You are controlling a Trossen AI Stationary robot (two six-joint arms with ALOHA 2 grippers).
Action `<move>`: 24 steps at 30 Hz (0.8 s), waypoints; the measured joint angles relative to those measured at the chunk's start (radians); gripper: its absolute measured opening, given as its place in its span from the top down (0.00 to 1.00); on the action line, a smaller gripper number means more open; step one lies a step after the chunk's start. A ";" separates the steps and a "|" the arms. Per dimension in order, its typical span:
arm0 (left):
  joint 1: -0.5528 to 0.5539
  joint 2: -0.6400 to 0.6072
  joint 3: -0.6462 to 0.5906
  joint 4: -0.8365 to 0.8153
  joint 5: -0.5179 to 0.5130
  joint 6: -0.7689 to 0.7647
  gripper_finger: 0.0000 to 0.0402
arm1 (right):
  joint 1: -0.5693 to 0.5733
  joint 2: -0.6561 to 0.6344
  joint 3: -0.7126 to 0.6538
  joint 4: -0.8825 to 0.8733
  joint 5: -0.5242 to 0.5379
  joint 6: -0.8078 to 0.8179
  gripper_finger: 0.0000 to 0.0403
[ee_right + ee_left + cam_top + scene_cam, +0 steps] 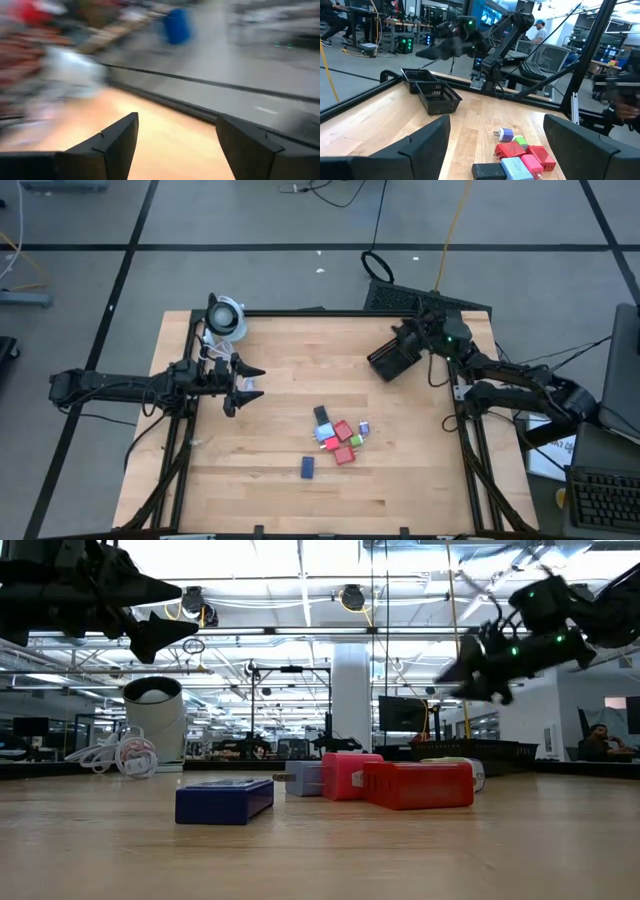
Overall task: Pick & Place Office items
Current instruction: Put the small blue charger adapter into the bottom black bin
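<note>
At centre-right of the wooden worktop (270,480), the office items (339,437) lie clustered, with a blue block (308,468) apart on the near side and bare wood all round. The left gripper (243,382) hovers spread at the left edge; the right gripper (380,363), spread, hangs far right. The left wrist view shows a black mesh basket (432,92).

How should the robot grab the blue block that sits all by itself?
Probably from straight above, pinching the two long sides of the blue block. It lies flat on the table, apart from the other blocks, so the fingers have free room on both sides. The open left gripper looks closer.
</note>
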 joint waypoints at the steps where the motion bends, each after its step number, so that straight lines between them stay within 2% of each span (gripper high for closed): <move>1: 0.000 0.000 0.000 0.000 0.000 0.000 0.19 | 0.021 0.000 0.000 0.041 -0.069 0.022 0.37; 5: 0.000 0.000 0.000 -0.007 -0.002 0.000 0.19 | 0.148 0.000 0.000 0.132 -0.290 0.069 0.39; 7: 0.000 0.000 0.000 -0.025 -0.008 0.000 0.19 | 0.234 0.000 0.000 0.135 -0.330 0.048 0.40; 10: 0.000 0.001 0.000 -0.037 -0.008 0.000 0.19 | 0.385 0.000 0.000 0.099 -0.327 -0.032 0.40; 13: 0.000 0.001 0.000 -0.037 -0.008 0.000 0.19 | 0.553 0.000 0.000 0.038 -0.238 -0.134 0.39; 18: 0.000 0.001 0.000 -0.036 -0.012 0.000 0.19 | 0.827 0.009 0.000 -0.050 0.039 -0.288 0.35; 24: 0.000 0.001 0.000 -0.036 -0.081 0.000 0.19 | 1.024 0.096 0.000 -0.155 0.271 -0.253 0.31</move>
